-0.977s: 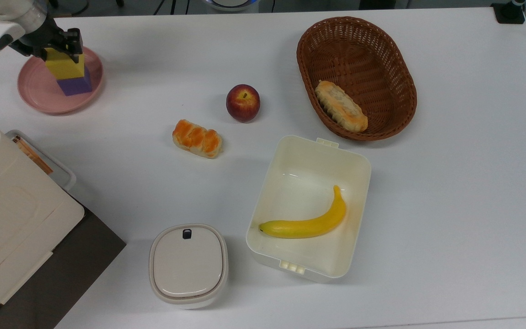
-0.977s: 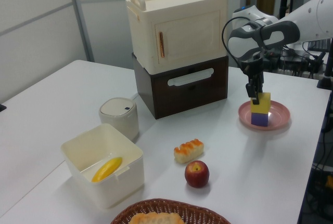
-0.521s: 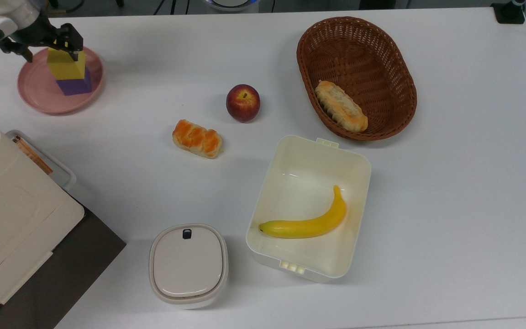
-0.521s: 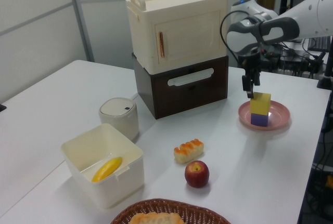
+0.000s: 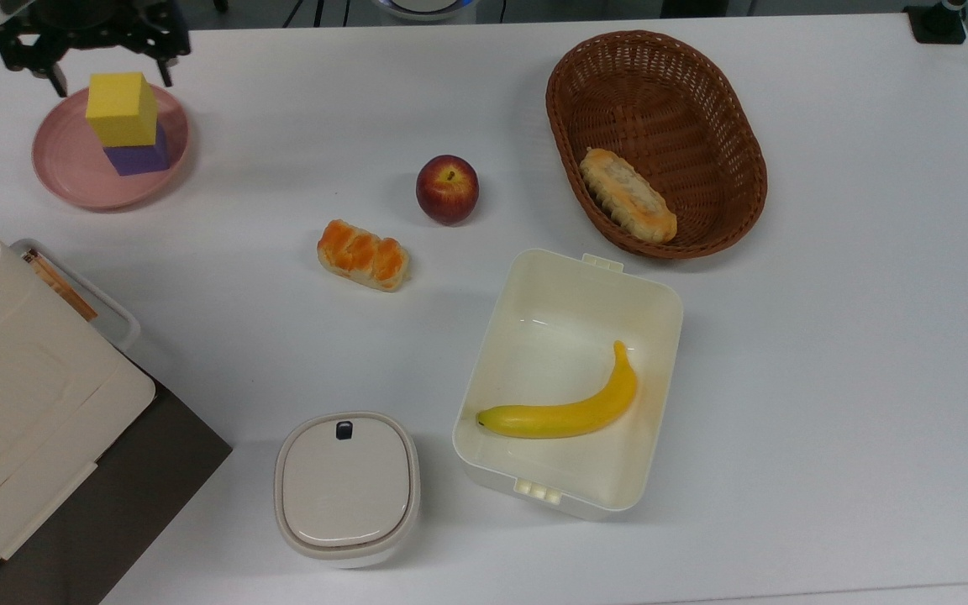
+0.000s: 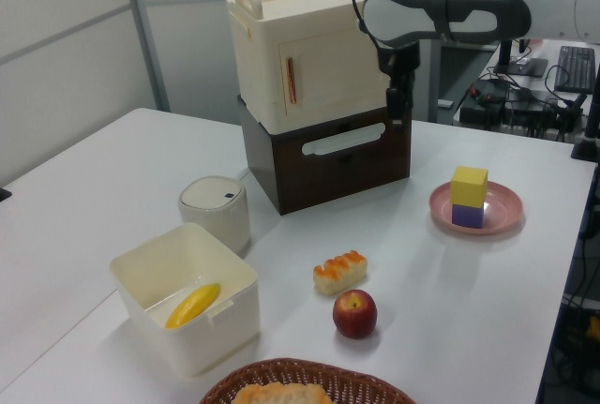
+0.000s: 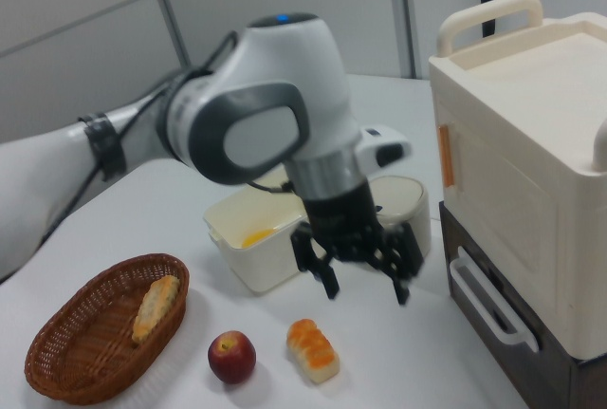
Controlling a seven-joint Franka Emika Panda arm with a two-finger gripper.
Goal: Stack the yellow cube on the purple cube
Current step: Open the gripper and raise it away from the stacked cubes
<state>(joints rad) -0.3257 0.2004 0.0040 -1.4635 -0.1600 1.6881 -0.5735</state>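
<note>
Here the yellow cube (image 5: 120, 107) sits on the purple cube (image 5: 139, 157) in the pink plate (image 5: 72, 176) near the table's (image 5: 828, 353) corner — the gripper (image 5: 106, 67) above, released, holding nothing.

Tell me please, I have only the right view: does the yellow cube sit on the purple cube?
Observer: Yes, in the top view the yellow cube sits on the purple cube.
Operator: Where do they stand?
Observer: On a pink plate, near the top view's upper left corner.
Operator: Does the gripper touch them?
Observer: No. In the left view the gripper hangs high, apart from the stack, toward the left view's left.
</note>
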